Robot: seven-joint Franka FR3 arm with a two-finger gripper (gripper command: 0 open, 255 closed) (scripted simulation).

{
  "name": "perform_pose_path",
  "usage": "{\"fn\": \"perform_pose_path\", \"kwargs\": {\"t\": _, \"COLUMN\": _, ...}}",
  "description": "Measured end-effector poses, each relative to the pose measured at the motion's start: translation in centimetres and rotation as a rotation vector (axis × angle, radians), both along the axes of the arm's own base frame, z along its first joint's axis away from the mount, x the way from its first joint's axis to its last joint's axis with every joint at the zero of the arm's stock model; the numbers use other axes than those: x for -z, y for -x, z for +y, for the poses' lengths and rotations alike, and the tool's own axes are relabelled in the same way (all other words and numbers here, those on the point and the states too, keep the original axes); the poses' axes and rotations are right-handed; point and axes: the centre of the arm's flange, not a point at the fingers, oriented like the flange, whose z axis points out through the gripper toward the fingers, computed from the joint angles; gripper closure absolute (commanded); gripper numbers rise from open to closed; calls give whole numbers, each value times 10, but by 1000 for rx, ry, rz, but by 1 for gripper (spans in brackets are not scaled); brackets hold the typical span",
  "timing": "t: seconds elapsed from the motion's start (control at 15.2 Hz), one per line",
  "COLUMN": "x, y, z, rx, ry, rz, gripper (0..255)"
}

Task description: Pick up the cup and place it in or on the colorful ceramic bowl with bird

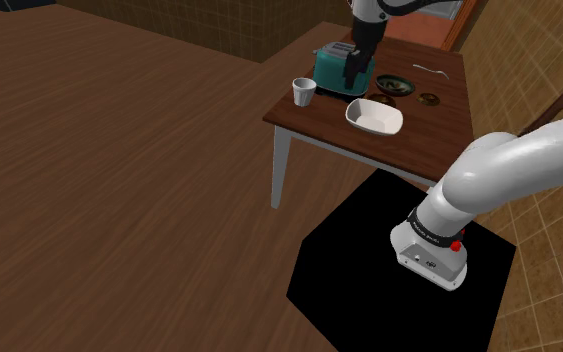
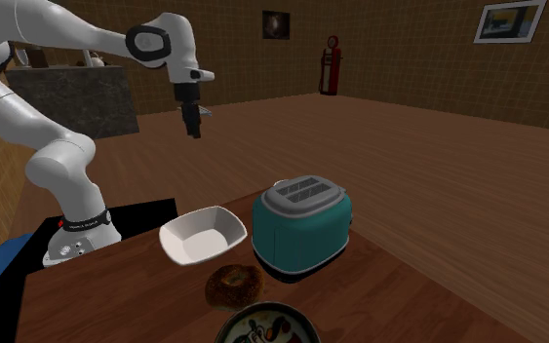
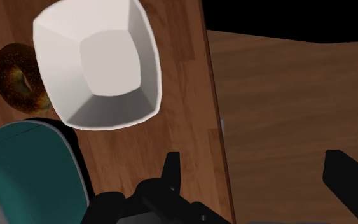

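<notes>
We see a dark wooden tabletop (image 1: 439,125) on pale legs, standing on a brown plank floor (image 1: 119,180). The cup (image 1: 303,91) – small, pale grey-white, round and tapering toward its base – stands upright at the tabletop's corner on the shoulder view's left, just beside a glossy teal toaster (image 1: 331,68) with a grey 2-slot top. The black pincer (image 1: 353,78) hangs in the air near the table's edge, apart from the cup.

In the wrist view the pincer's (image 3: 260,178) 2 fingers (image 3: 171,168) stand wide apart with nothing between them – it is open and holds nothing. Below it lie a plain white bowl (image 3: 98,63), square with rounded corners and faceted inner walls, and a mottled brown ring-shaped bagel (image 3: 20,79) just beside that bowl.

The colorful bowl (image 2: 265,324) is round, with a dark rim and a painted inside; it sits near the bagel, with the toaster and the white bowl between it and the cup. We cannot make out the painted design.
</notes>
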Motion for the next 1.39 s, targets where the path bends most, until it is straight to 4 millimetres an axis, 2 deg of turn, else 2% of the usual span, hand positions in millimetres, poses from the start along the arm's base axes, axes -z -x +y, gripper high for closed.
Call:
{"fn": "perform_pose_path", "kwargs": {"t": 0.92, "x": 88, "y": -148, "z": -46, "rx": -3, "ry": 23, "rz": -45, "gripper": 0}}
{"fn": "perform_pose_path", "kwargs": {"t": 1.39, "x": 129, "y": -223, "z": -76, "rx": -4, "ry": 35, "rz": -67, "gripper": 0}}
